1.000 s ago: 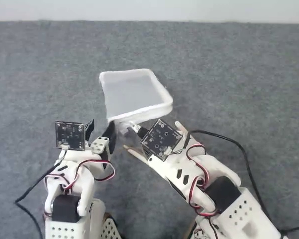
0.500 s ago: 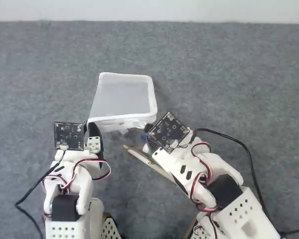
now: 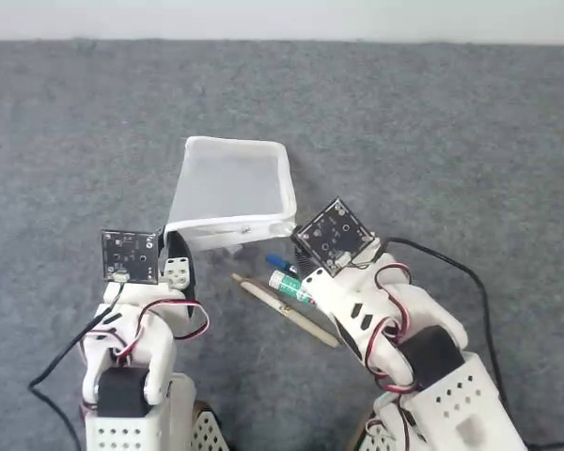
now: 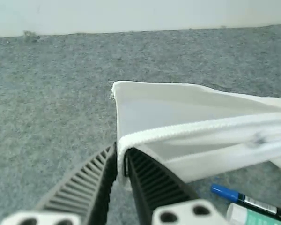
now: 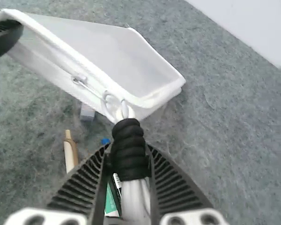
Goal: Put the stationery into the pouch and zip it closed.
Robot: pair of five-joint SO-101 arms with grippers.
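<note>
The white pouch point(image 3: 230, 183) lies on grey carpet with its zipped edge toward the arms. My left gripper point(image 3: 176, 246) is shut on the pouch's near left corner point(image 4: 121, 145), its fingers point(image 4: 91, 180) pinching the seam. My right gripper point(image 5: 127, 157) is shut on the black-wrapped pull cord point(image 5: 126, 140), which runs to the zip slider point(image 5: 79, 80). In front of the pouch lie a wooden pencil point(image 3: 284, 305), a green-and-white marker point(image 3: 289, 284) and a blue pen point(image 3: 280, 263). A small grey eraser point(image 5: 87, 112) sits under the pouch's edge.
Grey carpet point(image 3: 451, 141) stretches open to the left, right and behind the pouch, up to a pale wall. A black cable point(image 3: 461, 282) loops beside the right arm.
The pouch swung round and the left gripper shut on its corner. The right gripper then drew back to the right with the cord, uncovering the marker and blue pen.
</note>
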